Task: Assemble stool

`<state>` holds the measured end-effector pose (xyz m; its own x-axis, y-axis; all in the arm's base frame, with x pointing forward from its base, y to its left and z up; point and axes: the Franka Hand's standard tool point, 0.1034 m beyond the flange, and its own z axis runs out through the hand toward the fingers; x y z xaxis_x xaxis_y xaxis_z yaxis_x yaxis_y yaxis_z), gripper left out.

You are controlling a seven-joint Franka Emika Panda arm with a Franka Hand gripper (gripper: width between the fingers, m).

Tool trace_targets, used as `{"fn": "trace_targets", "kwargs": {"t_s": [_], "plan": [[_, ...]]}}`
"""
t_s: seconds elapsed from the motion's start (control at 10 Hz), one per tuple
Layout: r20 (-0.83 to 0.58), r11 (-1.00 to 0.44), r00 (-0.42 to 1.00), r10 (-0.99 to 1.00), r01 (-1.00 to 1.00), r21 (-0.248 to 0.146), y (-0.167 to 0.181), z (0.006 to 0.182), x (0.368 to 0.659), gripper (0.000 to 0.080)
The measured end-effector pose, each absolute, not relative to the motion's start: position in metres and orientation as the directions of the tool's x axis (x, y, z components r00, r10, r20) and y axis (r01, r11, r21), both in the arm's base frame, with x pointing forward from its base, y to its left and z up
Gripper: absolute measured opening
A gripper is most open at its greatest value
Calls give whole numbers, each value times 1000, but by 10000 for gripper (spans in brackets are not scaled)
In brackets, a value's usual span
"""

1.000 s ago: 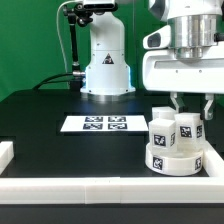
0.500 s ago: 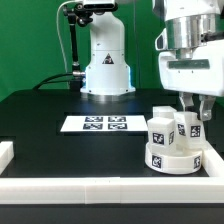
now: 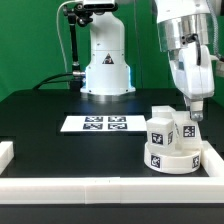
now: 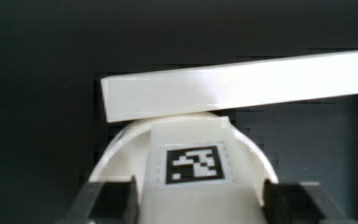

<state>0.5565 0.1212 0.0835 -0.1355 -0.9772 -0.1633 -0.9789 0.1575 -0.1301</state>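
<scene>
While my end effector [image 3: 193, 112] sat low over the stool parts, its fingers straddled a white leg [image 4: 179, 165]. Wrist view: tagged leg between the two dark fingertips [image 4: 101, 203], one per side, so I was grasping that leg; contact itself not sharp enough to confirm, image was soft.

Exterior view: round stool seat [image 3: 172, 157] lay flat on the black counter [image 3: 60, 150], near the corner of the white border rails [image 3: 100, 186], toward the exterior view's right. Tags visible on the seat's side wall. Three blocky legs stood upright on top of the seat: front one [image 3: 160, 129] with a tag facing the camera, another behind it, the third to its right, directly under my end effector.

Wrist view also showed a white rail [image 4: 229, 85] crossing just beyond the leg.

Marker board [image 3: 96, 124] lay flat mid-counter, well apart from the stool, toward the exterior view's left. My own white robot base [image 3: 106, 60] stood at the back of the counter.
</scene>
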Motion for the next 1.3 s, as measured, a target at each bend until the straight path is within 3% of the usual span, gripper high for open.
{"fn": "trace_targets", "kwargs": {"t_s": [0.2,0.4,0.5,0.6,0.9,1.0,1.2,1.3], "plan": [[-173,195,-173,-970,-973,-123,123,83,556,338],[-179,187,-164,-970,-975,-121,125,88,556,555],[-186,179,-154,-970,-975,-128,126,95,558,555],[-196,176,-146,-970,-974,-143,128,105,562,628],[-199,137,-104,-974,-978,-159,128,109,563,649],[-192,95,-62,-979,-981,-167,128,109,563,649],[-120,-163,185,-975,-972,-170,133,105,559,649],[-87,-297,312,-946,-942,-154,137,105,557,649]]}}
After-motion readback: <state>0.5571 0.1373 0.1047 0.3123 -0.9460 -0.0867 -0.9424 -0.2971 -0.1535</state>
